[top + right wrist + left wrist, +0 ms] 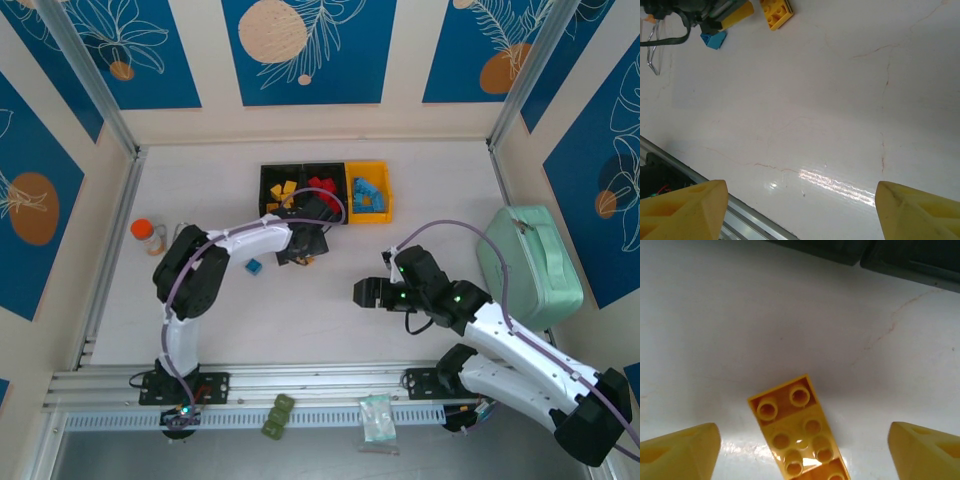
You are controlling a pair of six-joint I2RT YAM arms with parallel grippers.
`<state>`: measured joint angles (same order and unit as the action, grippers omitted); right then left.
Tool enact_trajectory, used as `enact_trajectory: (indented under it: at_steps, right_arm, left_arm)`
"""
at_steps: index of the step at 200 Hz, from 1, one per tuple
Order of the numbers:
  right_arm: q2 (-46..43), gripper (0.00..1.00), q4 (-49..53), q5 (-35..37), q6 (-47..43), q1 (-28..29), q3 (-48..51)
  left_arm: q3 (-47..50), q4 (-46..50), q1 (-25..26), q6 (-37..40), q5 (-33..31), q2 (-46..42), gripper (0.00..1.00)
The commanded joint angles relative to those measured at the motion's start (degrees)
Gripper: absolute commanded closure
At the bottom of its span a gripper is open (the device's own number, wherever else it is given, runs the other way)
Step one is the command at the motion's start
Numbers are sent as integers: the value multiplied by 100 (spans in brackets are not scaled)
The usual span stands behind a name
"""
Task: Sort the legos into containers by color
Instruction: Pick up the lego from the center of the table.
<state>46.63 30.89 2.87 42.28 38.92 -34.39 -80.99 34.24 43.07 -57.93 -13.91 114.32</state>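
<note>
The left gripper (801,442) hangs low over the white table (790,315). Its two yellow fingers (682,452) are spread wide and hold nothing. Between them lies a yellow plastic lego brick (796,432), upright with its hollow studs facing up, and turned at a slant to the fingers.

In the top view this brick lies just in front of the row of three small open plastic bins (368,166). The left black bin holds yellow bricks, the middle black bin red ones, and the yellow bin light blue ones. A small light blue plastic brick (254,266) lies on the table beside the left arm. The right gripper (800,205) is also open and empty, over bare table, well apart from both bricks.

I see three risks. Because the brick is slanted, the closing fingers may meet its corners first and twist it or push it out. A grasp near one end may let it tip and fall during the carry. The yellow bin may also mislead, since it holds blue pieces; this brick belongs in the left black bin.
</note>
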Motion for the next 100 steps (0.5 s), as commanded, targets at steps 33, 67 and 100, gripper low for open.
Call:
enact_trajectory:
  at_steps: [33, 67, 100]
  right_arm:
    - [-112, 23, -108, -348, 109, -199, 152]
    - [-112, 23, -163, -401, 131, -243, 161]
    - [-132, 23, -137, -420, 153, -244, 160]
  left_arm:
    - [-158, 346, 62, -17, -117, 161, 47]
    - [-137, 360, 60, 110, -76, 99, 61]
    - [-67, 345, 61, 252, 18, 2, 68]
